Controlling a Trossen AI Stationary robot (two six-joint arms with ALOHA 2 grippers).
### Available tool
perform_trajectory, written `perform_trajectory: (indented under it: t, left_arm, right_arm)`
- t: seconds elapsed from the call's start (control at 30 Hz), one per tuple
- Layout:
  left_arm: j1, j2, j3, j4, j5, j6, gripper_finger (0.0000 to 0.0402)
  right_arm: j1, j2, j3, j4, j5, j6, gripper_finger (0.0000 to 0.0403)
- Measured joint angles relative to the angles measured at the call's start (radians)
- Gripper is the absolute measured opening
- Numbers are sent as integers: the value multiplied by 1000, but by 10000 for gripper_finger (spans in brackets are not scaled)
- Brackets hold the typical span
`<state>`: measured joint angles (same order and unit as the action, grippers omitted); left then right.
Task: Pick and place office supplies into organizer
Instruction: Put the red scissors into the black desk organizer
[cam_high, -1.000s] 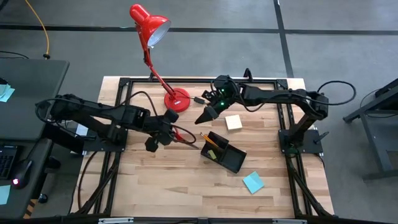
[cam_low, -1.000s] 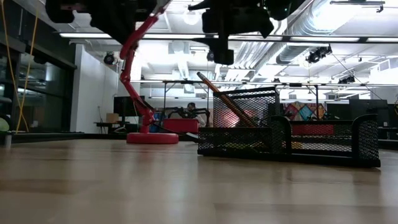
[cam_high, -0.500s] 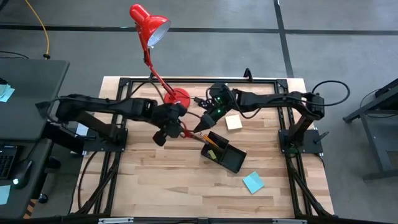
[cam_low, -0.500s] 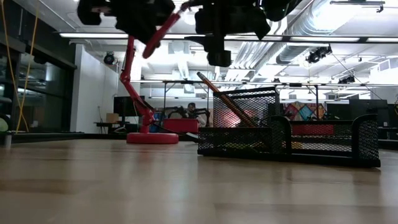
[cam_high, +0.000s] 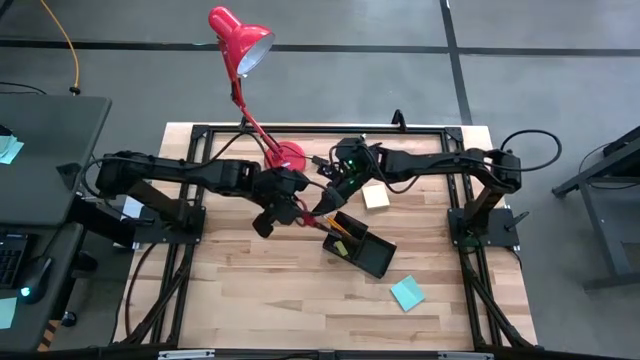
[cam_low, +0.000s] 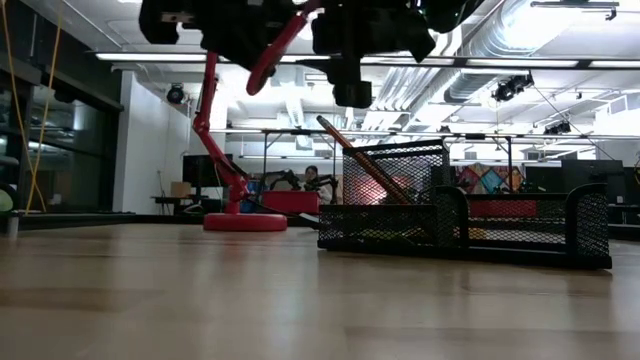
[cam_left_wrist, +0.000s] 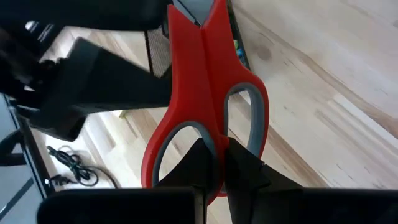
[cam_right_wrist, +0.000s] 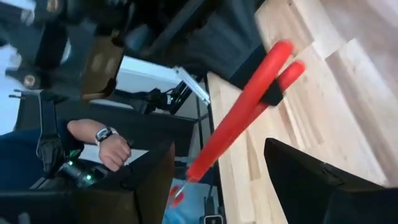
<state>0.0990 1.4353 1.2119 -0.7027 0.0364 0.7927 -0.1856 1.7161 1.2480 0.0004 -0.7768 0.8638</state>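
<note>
The red-handled scissors with grey-lined finger loops were held above the table, near the centre of the high view; in that view their long axis ran from the left gripper toward lower right, to the near corner of the black wire-mesh organizer tray; in the left wrist view the loops lay nearest the camera and the blades pointed away, their tips hidden beyond the frame's top edge. The left gripper's dark fingers were pressed together, pinching the bar between the two loops; in the low view the scissors hung tilted at upper centre of the frame, clear of the wooden table top.

The right gripper stood just beside the scissors, upper right of them in the high view, its fingers spread wide and holding nothing; in the right wrist view the red handle crossed diagonally between them.

The organizer lay right of centre, skewed to the table's edges; thin orange-yellow pencils leaned in its upright cup, pointing upper left. A pale yellow square sticky-note pad lay above the organizer; a teal-blue square pad lay below it, at lower right. A red desk lamp stood at upper centre.

A person's hand with a wristwatch showed at the left of the right wrist view; no legible writing or brand was visible.
</note>
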Motion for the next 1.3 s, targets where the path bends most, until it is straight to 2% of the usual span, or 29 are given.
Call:
perform_trajectory:
  t: [0.2, 0.33, 0.5, 0.7, 0.97, 1.1, 1.3]
  left_arm:
    - [0, 47, 55, 5, 0, 12, 15]
    - [0, 79, 104, -1, 0, 26, 15]
    - [-1, 105, 149, -41, 1, 46, 15]
    - [-2, 119, 151, -50, -17, 29, 32]
    - [0, 96, 154, -8, 37, -168, 96]
    - [0, 51, 113, 39, 72, -240, 98]
    - [0, -26, 33, 133, 86, -337, 77]
  right_arm:
    - [14, 0, 0, -35, 2, -4, 234]
    - [14, 0, 0, -47, 1, -4, 207]
    - [17, -1, 2, -49, -12, 18, 141]
    - [15, -1, -1, -94, -18, 15, 21]
    - [11, -25, -1, -140, 27, -56, 7]
    - [8, -66, 0, -219, 61, -96, 5]
    - [-8, -135, 0, -353, 152, -167, 5]
